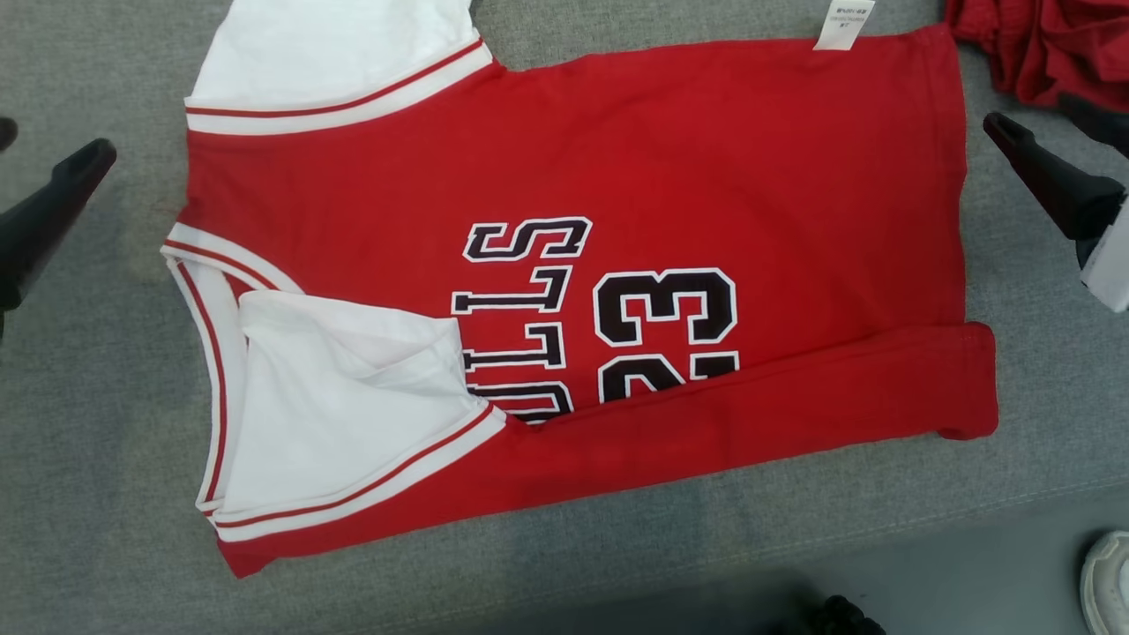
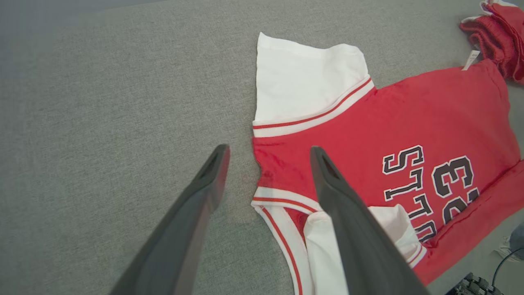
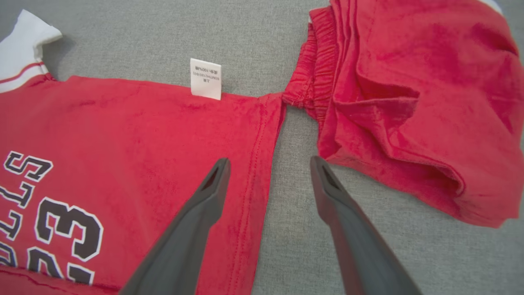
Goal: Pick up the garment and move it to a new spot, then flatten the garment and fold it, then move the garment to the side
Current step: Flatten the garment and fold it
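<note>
The garment (image 1: 617, 176) is a red jersey with white sleeves and black "BULLS 23" print, spread flat on the grey fabric surface (image 1: 88, 423). Its near long edge is folded over into a red strip, with one white sleeve tucked on top. My left gripper (image 1: 57, 141) hangs open beside the collar end, holding nothing. In the left wrist view the left gripper (image 2: 270, 150) straddles the shoulder edge of the garment (image 2: 389, 123). My right gripper (image 1: 1036, 115) is open just past the hem. In the right wrist view the right gripper (image 3: 270, 160) frames the hem of the garment (image 3: 143, 135).
A crumpled pair of red shorts (image 1: 1041, 44) lies at the far right, almost touching the jersey's hem corner (image 3: 282, 100). A white care label (image 1: 842, 22) sticks out of the far edge. The surface's front edge runs along the bottom right, with a shoe (image 1: 1107, 582) beyond it.
</note>
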Tool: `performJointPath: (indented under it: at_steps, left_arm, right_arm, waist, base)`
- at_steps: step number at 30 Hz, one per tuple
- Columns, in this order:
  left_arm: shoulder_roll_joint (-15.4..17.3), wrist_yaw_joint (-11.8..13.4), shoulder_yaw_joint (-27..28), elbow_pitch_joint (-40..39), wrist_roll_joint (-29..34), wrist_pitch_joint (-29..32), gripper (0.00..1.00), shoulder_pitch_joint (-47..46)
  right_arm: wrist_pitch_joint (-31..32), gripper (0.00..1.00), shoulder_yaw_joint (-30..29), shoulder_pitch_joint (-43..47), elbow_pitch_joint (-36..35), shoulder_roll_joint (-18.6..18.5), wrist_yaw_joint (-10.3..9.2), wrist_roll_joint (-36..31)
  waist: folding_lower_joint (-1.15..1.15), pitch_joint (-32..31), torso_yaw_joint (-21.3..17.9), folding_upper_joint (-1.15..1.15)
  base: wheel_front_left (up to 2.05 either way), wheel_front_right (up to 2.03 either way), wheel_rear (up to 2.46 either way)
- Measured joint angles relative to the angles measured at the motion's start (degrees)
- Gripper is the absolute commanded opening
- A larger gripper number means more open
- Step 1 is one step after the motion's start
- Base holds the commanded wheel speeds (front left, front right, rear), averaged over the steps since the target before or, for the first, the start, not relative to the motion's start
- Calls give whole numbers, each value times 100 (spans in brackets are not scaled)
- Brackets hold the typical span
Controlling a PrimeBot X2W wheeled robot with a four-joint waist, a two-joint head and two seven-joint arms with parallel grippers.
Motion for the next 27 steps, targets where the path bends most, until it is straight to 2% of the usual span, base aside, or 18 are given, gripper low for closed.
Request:
performJointPath:
  at_steps: [6, 10, 16, 23, 27]
  left_arm:
    - [-34, 1, -372, 271, 30, 171, 100, -519]
    - [-62, 1, -536, 412, 59, 272, 100, -859]
    - [-76, 2, -776, 619, 211, 435, 100, -1380]
    - [-255, 32, -1122, 984, 355, 490, 100, -1964]
    - [-333, -76, -1315, 1225, 398, 514, 100, -2215]
  right_arm:
    - [-113, 98, 277, -370, 513, 311, 0, -158]
    - [-201, 94, 343, -606, 842, 419, 0, -285]
    - [-252, 93, 497, -1028, 1111, 625, 12, -335]
    - [-350, 94, 777, -1463, 1434, 912, 160, -431]
    - [-392, 94, 899, -1593, 1594, 980, 253, -485]
  waist:
    - [0, 282, -84, 0]
    - [0, 375, -99, 0]
    - [0, 483, -82, 0]
    - [1, 577, -177, 0]
    - [0, 603, -276, 0]
  base:
    - [0, 0, 0]
    - [0, 0, 0]
    - [0, 0, 0]
    - [0, 0, 0]
    - [0, 0, 0]
